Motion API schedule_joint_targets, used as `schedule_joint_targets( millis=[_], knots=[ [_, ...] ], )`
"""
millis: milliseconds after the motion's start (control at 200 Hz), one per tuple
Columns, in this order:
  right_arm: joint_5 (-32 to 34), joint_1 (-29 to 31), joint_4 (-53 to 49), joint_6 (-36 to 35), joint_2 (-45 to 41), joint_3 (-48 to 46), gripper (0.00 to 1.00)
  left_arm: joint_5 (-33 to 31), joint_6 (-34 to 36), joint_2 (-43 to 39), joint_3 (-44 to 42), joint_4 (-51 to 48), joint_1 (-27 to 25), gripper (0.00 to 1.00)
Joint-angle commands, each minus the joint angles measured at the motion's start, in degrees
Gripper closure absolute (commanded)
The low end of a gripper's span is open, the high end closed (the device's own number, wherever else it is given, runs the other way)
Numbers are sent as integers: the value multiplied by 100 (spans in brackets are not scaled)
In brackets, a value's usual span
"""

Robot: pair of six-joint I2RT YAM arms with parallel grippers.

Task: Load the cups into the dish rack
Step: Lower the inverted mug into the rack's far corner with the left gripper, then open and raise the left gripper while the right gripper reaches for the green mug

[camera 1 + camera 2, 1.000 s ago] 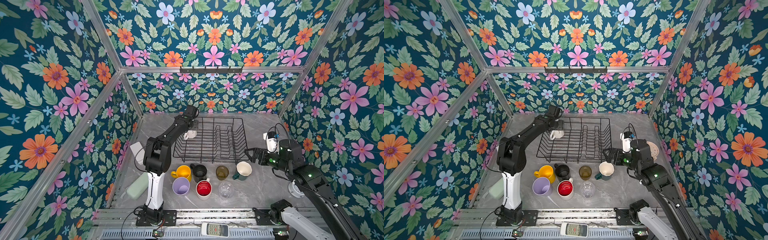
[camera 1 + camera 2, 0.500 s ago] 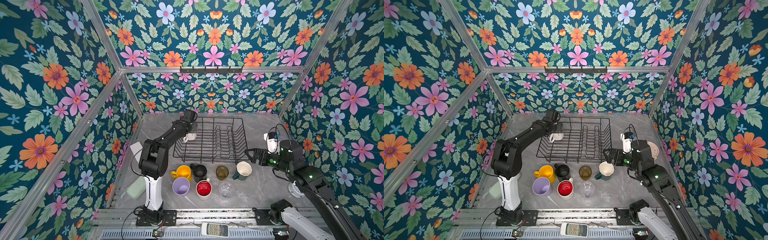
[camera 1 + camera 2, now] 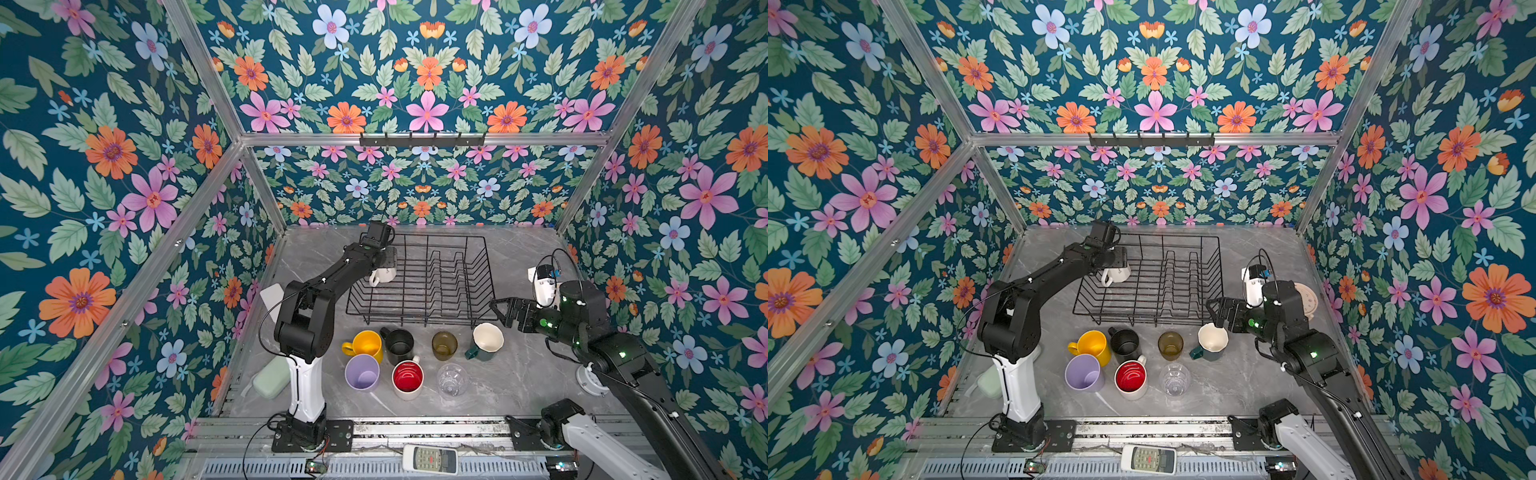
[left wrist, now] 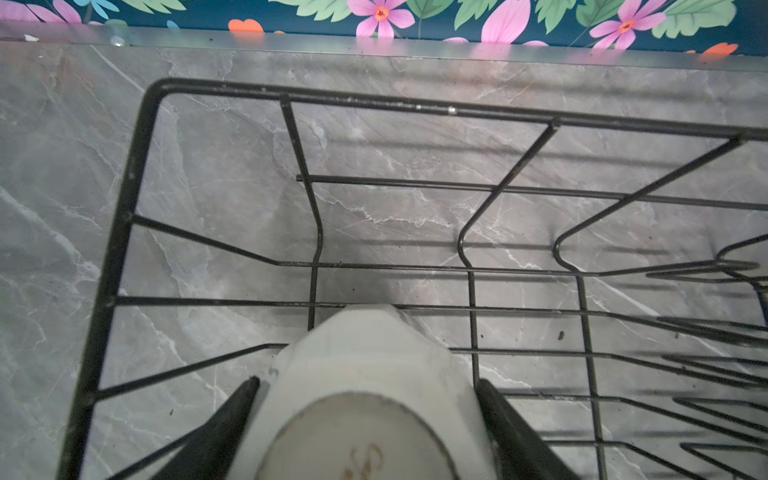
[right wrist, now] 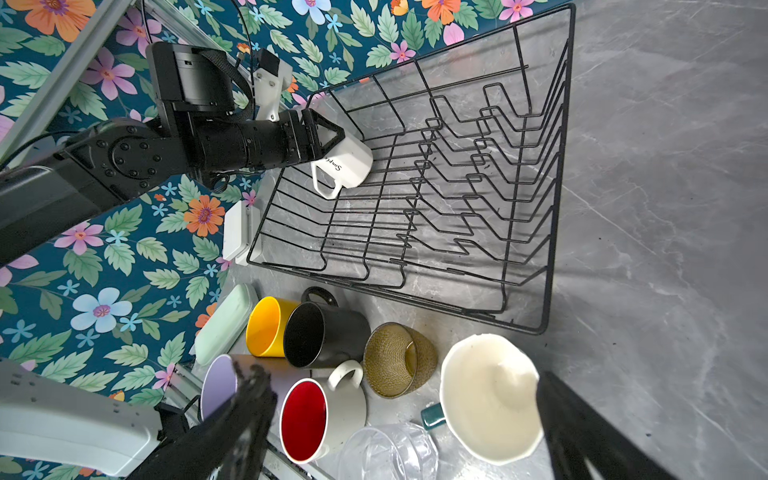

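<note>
My left gripper (image 3: 388,262) is shut on the white mug (image 3: 384,274), held bottom-up just inside the far left corner of the black wire dish rack (image 3: 440,236). In the left wrist view its fingers (image 4: 237,415) press both sides of the mug (image 4: 365,365) above the rack's wires (image 4: 129,174). My right gripper (image 3: 498,311) hangs open over the green/white mug (image 3: 487,338), whose cream inside (image 5: 486,399) lies between the spread fingers. In front of the rack stand the yellow mug (image 3: 365,343), black mug (image 3: 399,343), amber tumbler (image 3: 444,345), lilac tumbler (image 3: 361,372), white/red mug (image 3: 408,377) and clear glass (image 3: 452,379).
A mint-green case (image 3: 270,376) and a white box (image 3: 272,293) lie by the left wall. A white device (image 3: 544,286) stands right of the rack. A remote control (image 3: 430,459) rests on the front rail. A black hook rail (image 3: 422,139) hangs high on the back wall.
The left arm has swung its elbow leftward and the white mug has shifted slightly toward the rack's front. The right gripper has barely moved.
</note>
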Motion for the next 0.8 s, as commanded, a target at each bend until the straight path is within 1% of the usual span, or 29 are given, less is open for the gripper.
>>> schedule_joint_targets(
  millis=[0, 135, 225, 355, 670, 795],
  knots=[
    [-2, 8, 26, 4, 0, 20, 3, -55, -39, -76, -7, 166, -20, 22],
    [6, 9, -1, -5, -26, 19, 3, -119, -11, -44, -8, 120, -52, 19],
    [15, 1, -10, 4, -43, 18, 3, -197, 20, -32, -7, 85, -84, 13],
    [24, 4, -19, 4, -53, 15, 3, -253, 61, -56, -19, 69, -132, 7],
    [132, 9, -191, -16, -6, 30, 3, -291, 50, -295, -105, 47, -177, 5],
    [293, 2, -519, -68, 91, 71, 5, -266, 45, -574, -177, 56, -177, 0]
  ],
)
